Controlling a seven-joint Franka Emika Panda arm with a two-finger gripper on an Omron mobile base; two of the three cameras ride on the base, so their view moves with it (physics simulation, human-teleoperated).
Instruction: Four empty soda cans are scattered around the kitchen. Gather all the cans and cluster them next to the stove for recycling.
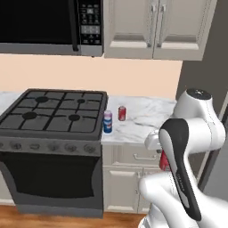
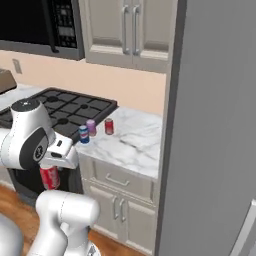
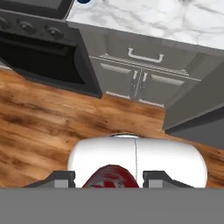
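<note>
Soda cans already wait on the marble bench [image 1: 147, 116] just right of the stove [image 1: 53, 113]: a blue can [image 1: 107, 122], a red can [image 1: 122, 113] farther back, and a purple-pink can [image 2: 91, 127] close beside the blue one. A fourth can, also red [image 2: 49, 177], sits clamped in the gripper [image 3: 108, 177], held in front of the bench. Judging by this, the last carry is in hand. Next the robot would need to bring the can over the bench and set it upright near the cluster without knocking the others.
</note>
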